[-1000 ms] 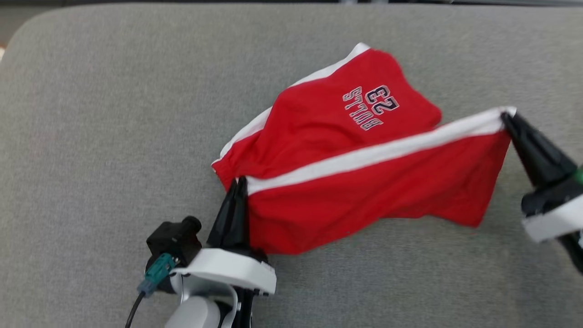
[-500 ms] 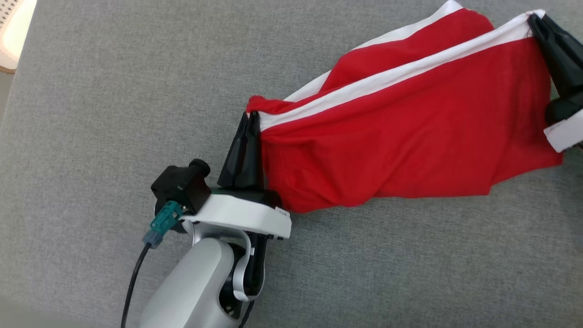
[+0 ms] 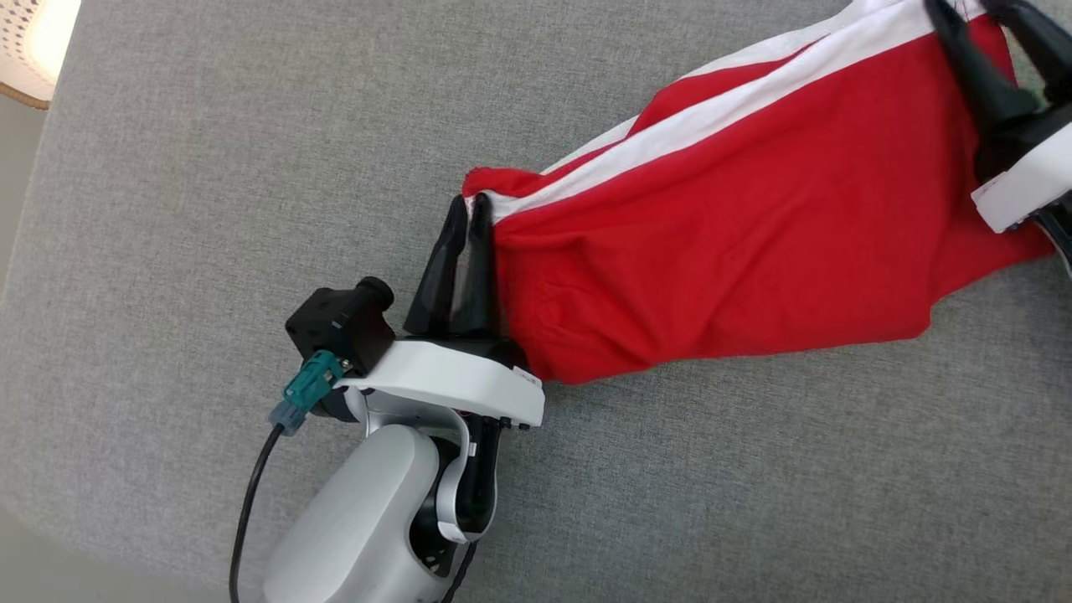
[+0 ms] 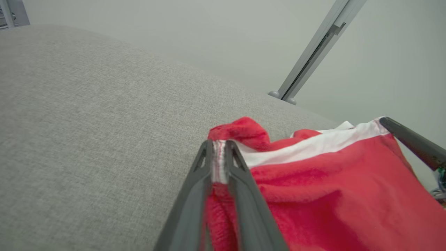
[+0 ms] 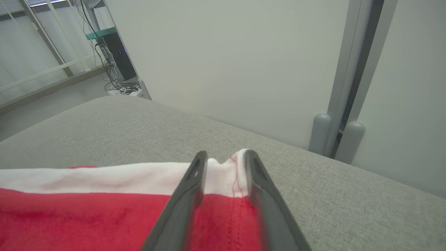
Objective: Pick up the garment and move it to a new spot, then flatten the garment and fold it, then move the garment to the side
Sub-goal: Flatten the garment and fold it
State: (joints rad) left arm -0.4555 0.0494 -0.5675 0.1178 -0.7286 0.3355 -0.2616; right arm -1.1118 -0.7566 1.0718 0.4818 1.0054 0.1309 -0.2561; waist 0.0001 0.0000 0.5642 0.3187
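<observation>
From the head view, the red jersey garment [image 3: 729, 234] with white side stripes is stretched between the two arms above a grey woven fabric cushion [image 3: 209, 209]. Its long axis slants from near the middle up to the top right corner, and its lower edge sags onto the cushion. The left claw [image 3: 469, 205] is slightly open at the near end, so the cloth runs off to its right. The right claw [image 3: 971, 17] is letting go of the far end at the frame's upper edge. In the left wrist view, the left claw [image 4: 218, 146] is slightly open and letting go of a white seam of the garment [image 4: 331, 181], which spreads away rightward to one dark finger of the right claw [image 4: 411, 143]. In the right wrist view, the right claw [image 5: 225, 160] has its fingers slightly apart, with a bunched fold of the white band [image 5: 104, 177] between them, and the red cloth trails off to that view's left. Laying it flat will probably depend on both claws staying well apart along this line.
</observation>
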